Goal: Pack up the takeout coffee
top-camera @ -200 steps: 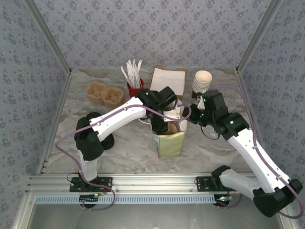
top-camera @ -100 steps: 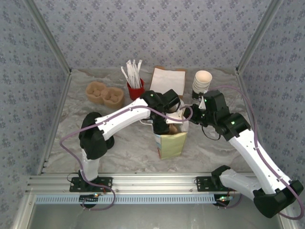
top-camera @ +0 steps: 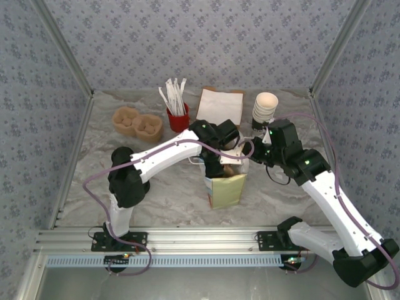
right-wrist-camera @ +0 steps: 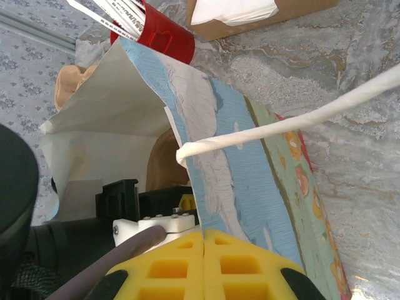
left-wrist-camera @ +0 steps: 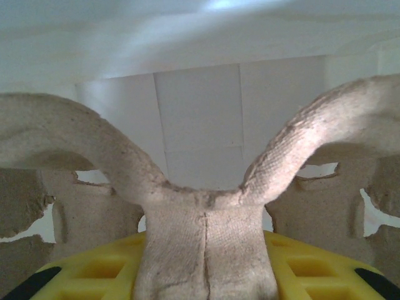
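1. Nearest me, the paper bag stands upright and open in the middle of the table.
2. My left gripper is down inside the bag's mouth, clamped on the middle ridge of a cardboard cup tray, with the bag's white inner walls around it.
3. My right gripper is at the bag's right rim, fingers pressed together on the bag wall. The string handle loops just above them.
4. Along the back, from the left, are a second tray, a red holder of white sticks, and napkins.
5. A stack of paper cups stands upright at the back right, beside the napkins, outside the bag.
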`<control>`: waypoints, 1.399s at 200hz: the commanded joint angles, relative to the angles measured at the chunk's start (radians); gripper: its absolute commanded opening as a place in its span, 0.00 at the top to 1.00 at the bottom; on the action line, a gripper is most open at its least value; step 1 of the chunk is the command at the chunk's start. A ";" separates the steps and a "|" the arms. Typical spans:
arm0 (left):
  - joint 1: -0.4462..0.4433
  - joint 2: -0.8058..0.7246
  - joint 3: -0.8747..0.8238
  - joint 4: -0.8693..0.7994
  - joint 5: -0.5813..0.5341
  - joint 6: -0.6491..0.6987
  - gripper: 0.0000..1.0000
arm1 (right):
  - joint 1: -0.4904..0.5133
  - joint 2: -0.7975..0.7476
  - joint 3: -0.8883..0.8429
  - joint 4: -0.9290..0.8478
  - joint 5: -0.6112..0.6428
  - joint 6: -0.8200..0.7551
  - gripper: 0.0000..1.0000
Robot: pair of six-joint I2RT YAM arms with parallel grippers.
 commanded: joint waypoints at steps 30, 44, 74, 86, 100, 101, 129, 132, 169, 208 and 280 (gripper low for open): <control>-0.015 0.055 -0.060 0.015 0.028 0.014 0.59 | 0.010 -0.031 0.011 0.025 -0.016 -0.008 0.92; -0.015 0.057 -0.067 0.027 0.032 0.012 0.58 | 0.009 -0.031 0.011 0.022 -0.012 -0.009 0.93; -0.015 0.064 -0.080 0.042 0.037 0.015 0.57 | 0.011 -0.027 0.011 0.021 -0.011 -0.012 0.93; -0.015 0.069 -0.082 0.042 0.034 0.016 0.57 | 0.013 -0.028 0.011 0.020 -0.012 -0.013 0.93; -0.015 0.073 -0.083 0.043 0.034 0.016 0.57 | 0.014 -0.028 0.010 0.024 -0.011 -0.012 0.93; -0.015 0.073 -0.084 0.043 0.033 0.016 0.57 | 0.014 -0.026 0.008 0.025 -0.011 -0.012 0.93; -0.015 0.082 -0.096 0.049 0.027 0.020 0.57 | 0.015 -0.023 0.010 0.026 -0.013 -0.013 0.93; -0.015 0.084 -0.097 0.049 0.026 0.020 0.57 | 0.015 -0.022 0.010 0.026 -0.014 -0.012 0.93; -0.015 0.093 -0.111 0.064 0.021 0.019 0.56 | 0.016 -0.022 0.010 0.025 -0.012 -0.014 0.93; -0.015 0.092 -0.134 0.092 0.018 0.020 0.55 | 0.016 -0.018 0.008 0.027 -0.010 -0.016 0.93; -0.016 0.100 -0.171 0.129 0.011 0.014 0.55 | 0.017 -0.013 0.005 0.031 -0.015 -0.015 0.93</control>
